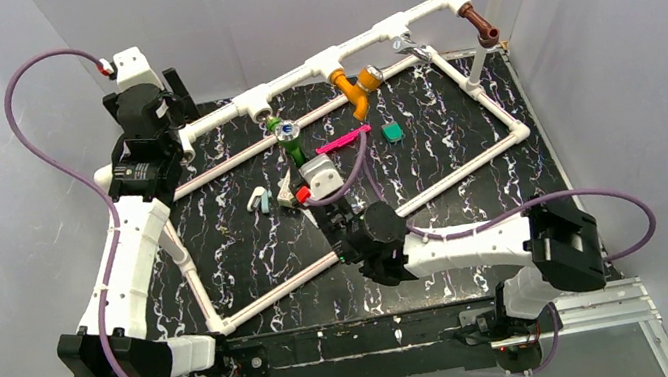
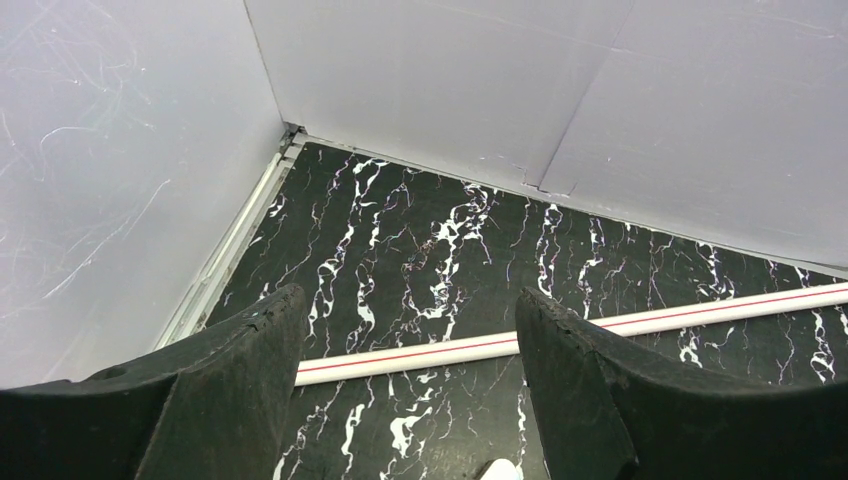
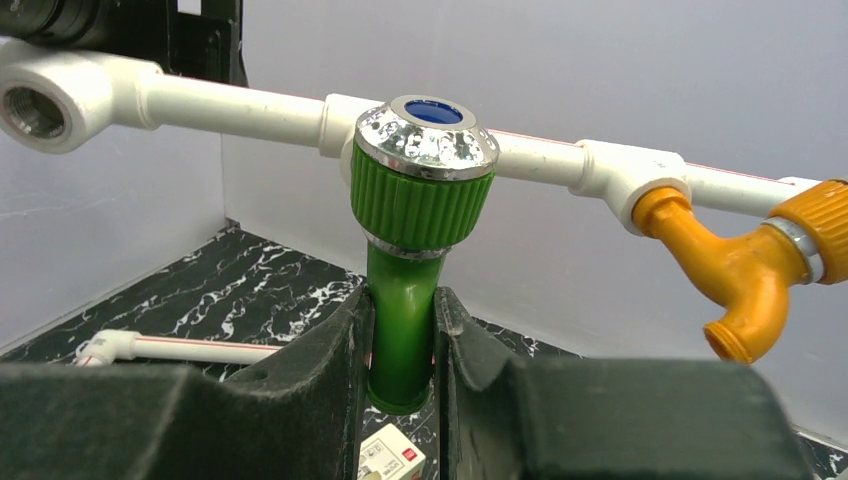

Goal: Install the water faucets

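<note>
The black marbled table [image 1: 249, 253] carries a white pipe frame [image 1: 362, 40], and tee fittings line its raised back rail. My left gripper [image 2: 410, 300] hangs over the far left corner, jaws spread wide. My right gripper [image 3: 403, 300] is clenched on the spout of the green faucet [image 3: 420, 190], knob up, just in front of a rail fitting. I cannot tell whether its thread is seated. The orange faucet [image 3: 745, 280] sits in the next fitting, the brown faucet [image 1: 482, 25] at the rail's right end.

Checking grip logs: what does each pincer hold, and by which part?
Right pincer clamps the green faucet by its downward spout; left pincer holds nothing.
</note>
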